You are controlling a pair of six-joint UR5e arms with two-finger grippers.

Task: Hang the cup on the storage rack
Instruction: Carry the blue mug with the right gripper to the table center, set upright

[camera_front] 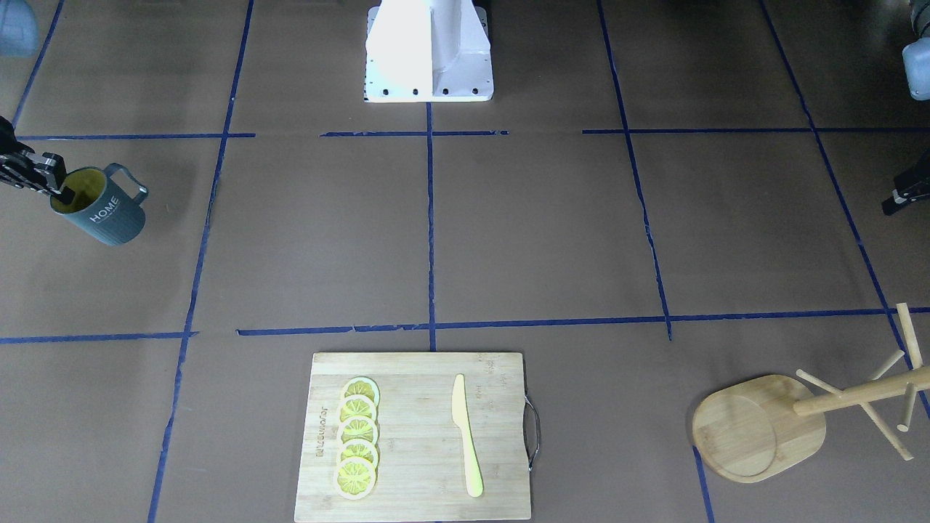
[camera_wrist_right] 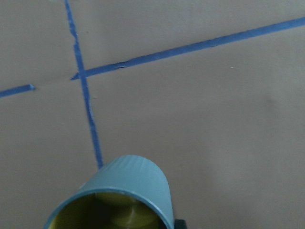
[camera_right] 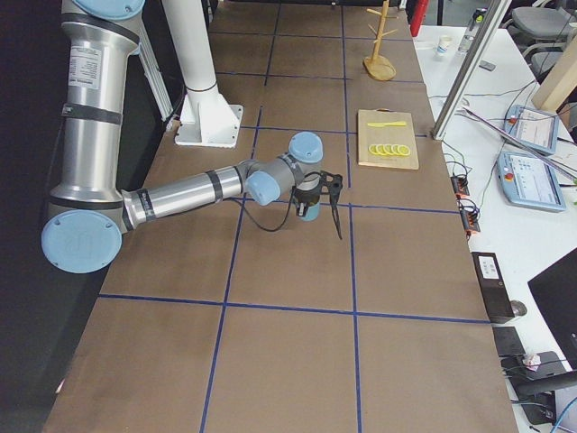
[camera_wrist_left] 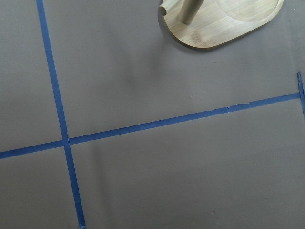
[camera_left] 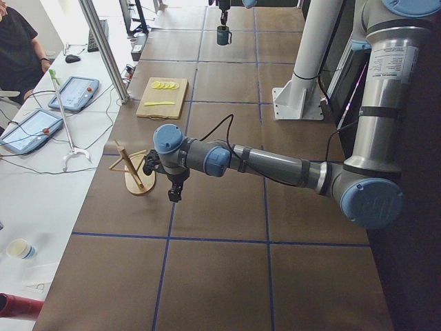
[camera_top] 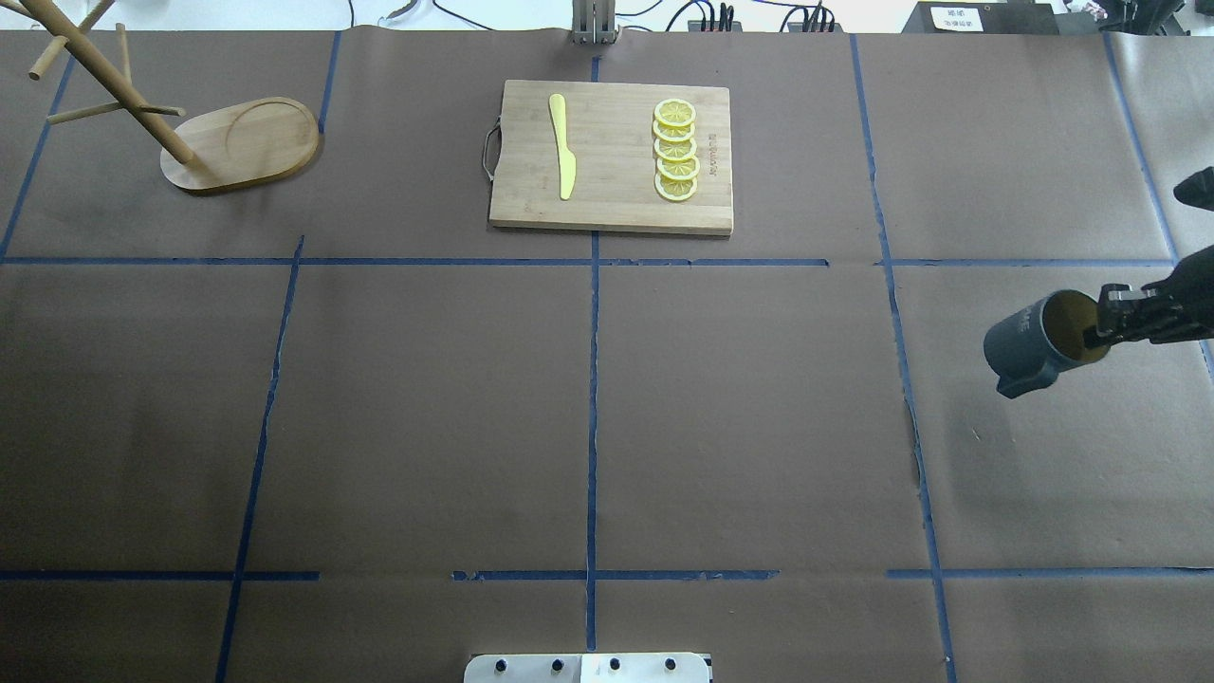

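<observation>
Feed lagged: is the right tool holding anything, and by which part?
The right tool grips the dark blue-grey ribbed mug by its rim, one finger inside.

Our right arm reaches out low, the right tool [camera_front: 62, 192] clamped on the rim of the cup [camera_front: 109, 218], one finger inside. Our left tool [camera_left: 175, 193] hangs pointing down, its opening unreadable.
</observation>
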